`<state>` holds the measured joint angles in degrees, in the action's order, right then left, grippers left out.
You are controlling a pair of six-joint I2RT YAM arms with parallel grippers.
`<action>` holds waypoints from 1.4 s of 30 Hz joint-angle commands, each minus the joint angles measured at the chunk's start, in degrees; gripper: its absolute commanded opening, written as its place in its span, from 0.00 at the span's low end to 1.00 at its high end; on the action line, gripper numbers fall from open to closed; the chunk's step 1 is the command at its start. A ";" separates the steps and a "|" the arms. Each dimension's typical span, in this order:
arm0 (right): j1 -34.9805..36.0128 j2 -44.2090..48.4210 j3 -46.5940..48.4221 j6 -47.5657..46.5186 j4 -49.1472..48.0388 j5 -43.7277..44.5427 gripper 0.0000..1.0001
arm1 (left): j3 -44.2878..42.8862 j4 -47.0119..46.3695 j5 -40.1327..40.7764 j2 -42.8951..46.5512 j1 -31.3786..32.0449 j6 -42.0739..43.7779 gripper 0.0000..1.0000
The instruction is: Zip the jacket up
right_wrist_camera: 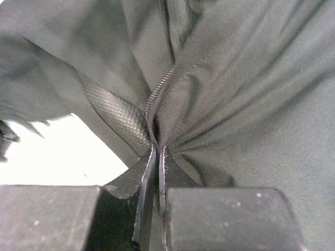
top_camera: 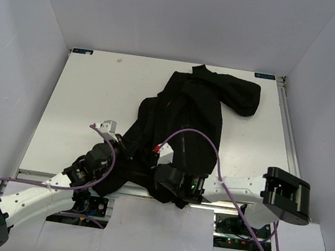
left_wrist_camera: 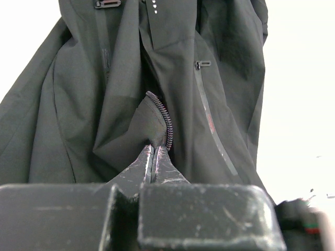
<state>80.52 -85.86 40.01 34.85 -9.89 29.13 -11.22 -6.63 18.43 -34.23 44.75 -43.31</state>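
Jacket [top_camera: 194, 113] single, left gripper [left_wrist_camera: 157, 148], right gripper [right_wrist_camera: 158, 149], both pinching it

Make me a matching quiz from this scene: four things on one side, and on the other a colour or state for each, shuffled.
Things:
1. jacket
2. table
3. cable
4. left gripper

Colours or states:
A. purple
B. shut on the zipper edge
C. black
D. white

Pairs: 1-C, 2-D, 3-A, 4-B
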 commanded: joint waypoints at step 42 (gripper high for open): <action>-11.97 15.75 -13.15 -9.02 -29.75 -14.38 0.08 | 1.04 -7.59 -16.49 8.44 -0.02 9.27 0.00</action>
<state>69.33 -72.41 29.36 26.86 -31.18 14.79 -11.01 -10.71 5.38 -27.43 44.75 -35.49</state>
